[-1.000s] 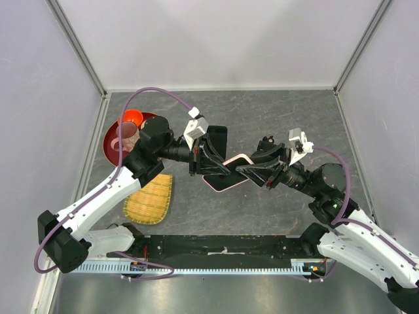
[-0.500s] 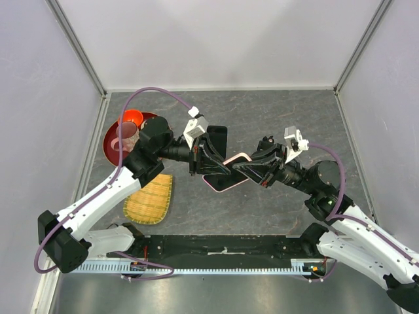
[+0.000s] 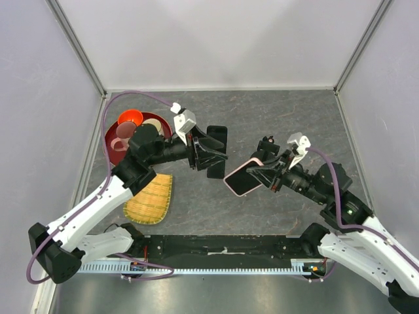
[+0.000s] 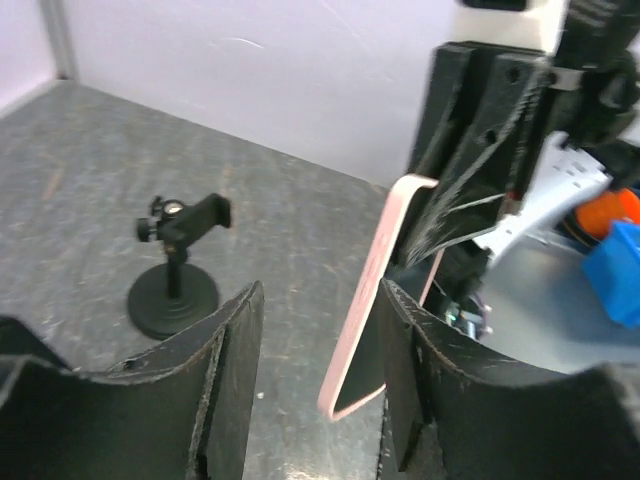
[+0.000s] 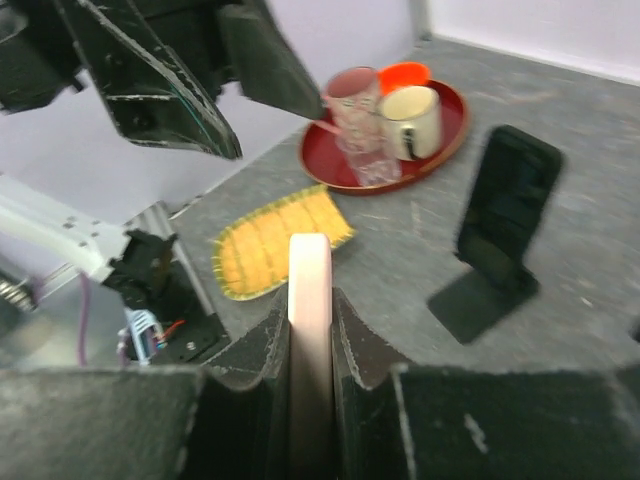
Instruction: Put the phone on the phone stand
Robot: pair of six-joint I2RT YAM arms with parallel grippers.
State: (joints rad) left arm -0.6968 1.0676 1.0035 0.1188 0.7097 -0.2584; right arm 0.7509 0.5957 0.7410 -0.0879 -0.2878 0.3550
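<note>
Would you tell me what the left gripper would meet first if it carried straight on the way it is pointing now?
Most likely the pink phone, held in the right gripper: its edge stands just ahead of the open left gripper. Depth is hard to judge.

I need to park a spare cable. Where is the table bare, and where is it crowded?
Bare table runs along the back wall, widest back right. Another patch: in front, between woven mat and held phone. Crowded: left, around red tray, black stand and left gripper.
</note>
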